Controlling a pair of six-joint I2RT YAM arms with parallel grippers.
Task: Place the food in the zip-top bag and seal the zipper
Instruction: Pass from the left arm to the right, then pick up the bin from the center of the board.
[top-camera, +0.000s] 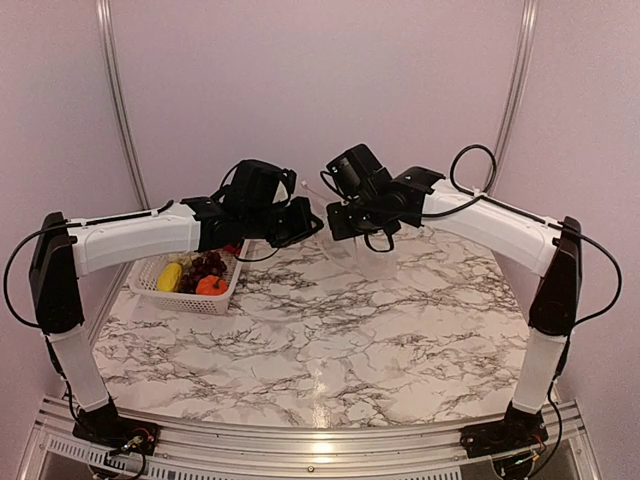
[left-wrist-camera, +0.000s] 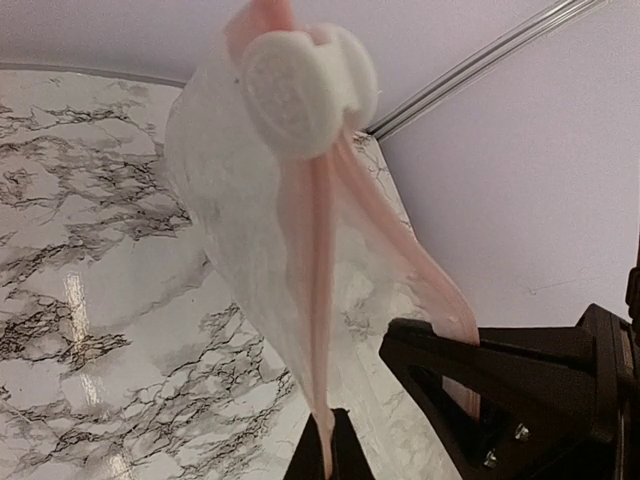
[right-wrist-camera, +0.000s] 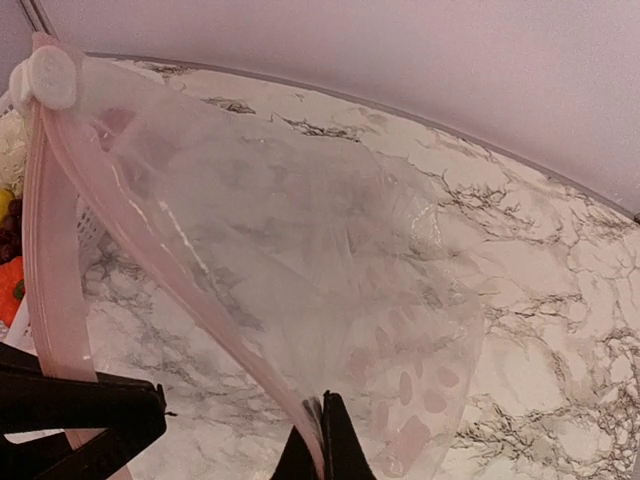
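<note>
The clear zip-top bag (right-wrist-camera: 330, 250) hangs open above the table, held up between both grippers; it looks empty. Its pink zipper (left-wrist-camera: 315, 250) splits into two strips below the white slider tab (left-wrist-camera: 305, 90). My left gripper (left-wrist-camera: 330, 445) is shut on one strip of the zipper. My right gripper (right-wrist-camera: 322, 440) is shut on the other strip, and the slider (right-wrist-camera: 50, 78) shows at the top left of its view. In the top view the two grippers (top-camera: 315, 225) (top-camera: 340, 225) meet at the back centre. The food lies in a basket: yellow piece (top-camera: 170, 277), grapes (top-camera: 202, 267), orange fruit (top-camera: 211, 286).
The white slotted basket (top-camera: 160, 295) stands at the table's left, under the left arm. The marble table (top-camera: 380, 340) stretches in front of the held bag. Walls and metal rails close the back and sides.
</note>
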